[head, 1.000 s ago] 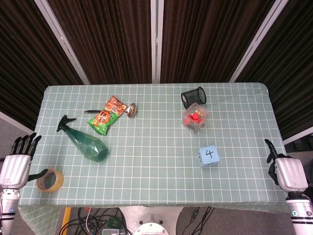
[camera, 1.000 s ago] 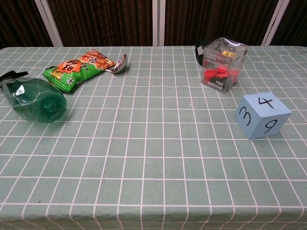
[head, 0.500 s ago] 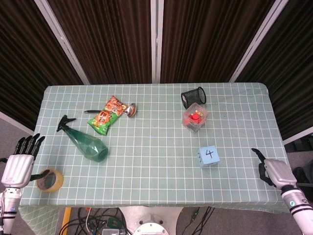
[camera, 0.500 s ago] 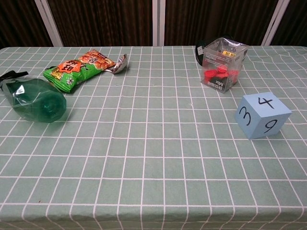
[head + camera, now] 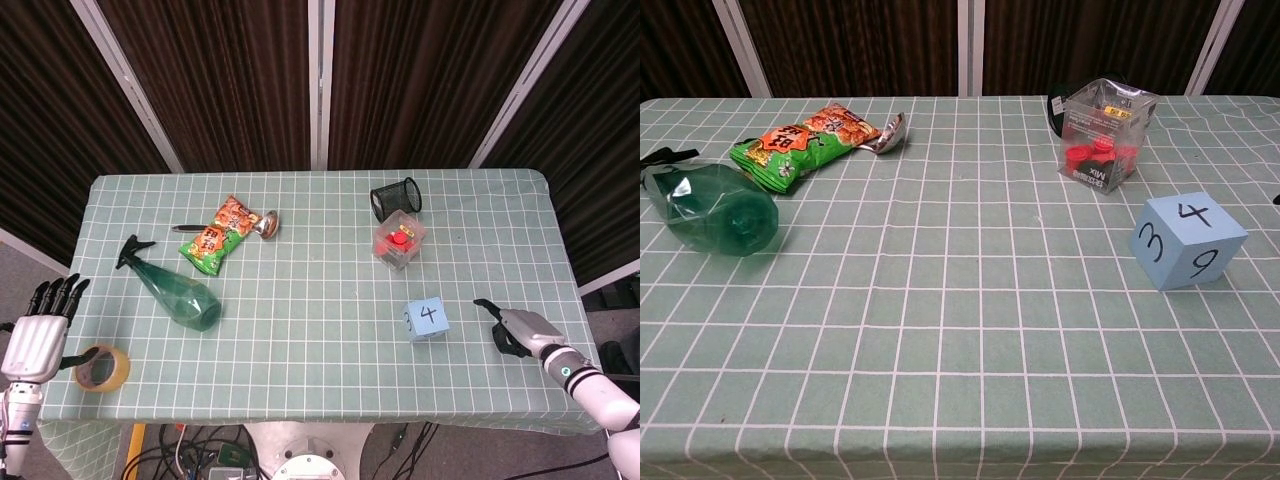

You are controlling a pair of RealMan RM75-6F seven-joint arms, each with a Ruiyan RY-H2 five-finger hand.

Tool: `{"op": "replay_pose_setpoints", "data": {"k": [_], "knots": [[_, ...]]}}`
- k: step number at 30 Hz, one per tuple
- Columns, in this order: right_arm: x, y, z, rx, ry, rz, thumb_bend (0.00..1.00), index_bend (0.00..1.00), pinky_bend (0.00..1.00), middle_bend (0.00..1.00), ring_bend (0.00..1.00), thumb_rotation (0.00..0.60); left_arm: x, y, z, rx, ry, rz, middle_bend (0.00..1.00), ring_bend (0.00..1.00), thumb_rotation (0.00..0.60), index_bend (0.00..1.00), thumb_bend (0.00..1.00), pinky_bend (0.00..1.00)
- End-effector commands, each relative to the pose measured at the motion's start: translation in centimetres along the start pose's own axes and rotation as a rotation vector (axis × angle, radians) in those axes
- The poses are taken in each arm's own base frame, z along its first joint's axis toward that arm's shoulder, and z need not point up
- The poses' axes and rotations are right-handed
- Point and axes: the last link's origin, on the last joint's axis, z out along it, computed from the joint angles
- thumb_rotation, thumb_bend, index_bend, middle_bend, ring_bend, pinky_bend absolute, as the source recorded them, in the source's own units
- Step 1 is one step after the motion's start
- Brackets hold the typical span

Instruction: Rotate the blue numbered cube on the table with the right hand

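Observation:
The blue numbered cube (image 5: 427,318) sits on the right half of the table with 4 on top; the chest view shows the cube (image 5: 1187,240) with 3 and 9 on its near faces. My right hand (image 5: 516,329) hovers over the table's right side, a short way right of the cube and apart from it, holding nothing, its fingers pointing toward the cube. Only a dark fingertip shows at the chest view's right edge. My left hand (image 5: 34,338) hangs beyond the table's left edge, fingers spread and empty.
A clear box of red caps (image 5: 399,240) and a black mesh cup (image 5: 396,198) stand behind the cube. A green spray bottle (image 5: 175,288), a snack bag (image 5: 218,235), a spoon (image 5: 264,226) and a tape roll (image 5: 102,367) lie on the left.
My right hand has swung in from beyond the table's right edge to over the table, closer to the cube. The left hand barely shifted. The cube has not moved.

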Motion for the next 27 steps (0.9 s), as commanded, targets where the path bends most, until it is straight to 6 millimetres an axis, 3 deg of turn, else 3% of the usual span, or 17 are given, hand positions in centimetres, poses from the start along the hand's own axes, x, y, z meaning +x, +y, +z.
{"op": "replay_pose_setpoints", "data": {"k": [1,12,27], "knots": [[-0.1,-0.9,0.2,0.015,-0.034,0.029,1.0,0.0,0.75,0.91,0.81,0.6,-0.1,0.0,0.0,0.0,-0.003,-0.002,0.02,0.0,0.6,0.03,0.0,0.04],[0.4,-3.2,0.4,0.061,-0.113,0.063,1.0,0.0,0.75,0.91,0.81,0.6,-0.8,-0.3,0.3,-0.001,-0.021,-0.014,0.02,0.0,0.6,0.03,0.0,0.04],[1.9,-5.4,2.9,0.069,-0.17,0.105,1.0,0.0,0.75,0.91,0.81,0.6,-1.4,-1.0,0.3,0.018,-0.043,-0.025,0.02,0.0,0.6,0.03,0.0,0.04]]}}
